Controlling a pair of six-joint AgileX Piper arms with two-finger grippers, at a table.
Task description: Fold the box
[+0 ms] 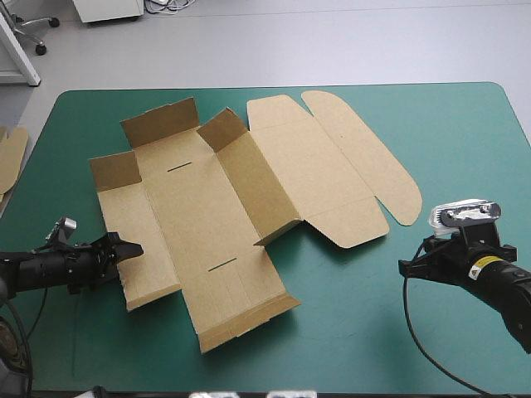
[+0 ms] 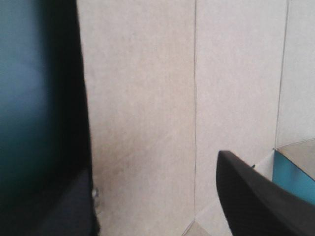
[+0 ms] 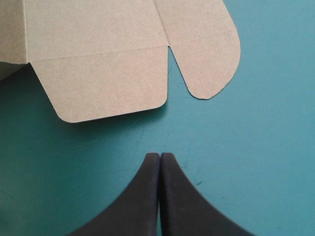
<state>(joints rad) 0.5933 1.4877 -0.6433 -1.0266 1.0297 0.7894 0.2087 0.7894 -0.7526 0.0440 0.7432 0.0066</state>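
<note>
The brown box (image 1: 207, 215) lies mid-table as a cut sheet, its short far flaps and a middle wall raised and the lid panel (image 1: 332, 166) flat to the right. My left gripper (image 1: 133, 248) is at the near end of the box's left side panel. In the left wrist view it (image 2: 152, 164) is open, its black fingers (image 2: 256, 196) wide apart, with brown board (image 2: 147, 98) filling the space ahead. My right gripper (image 1: 404, 267) is held above the teal-green cover to the right of the box. It (image 3: 160, 155) is shut on nothing, with a rounded lid flap (image 3: 108, 83) ahead of it.
An edge of more brown board (image 1: 10, 157) shows at the table's left edge. Bare teal-green cover (image 1: 373, 332) lies between the box and the right gripper and along the table's near edge.
</note>
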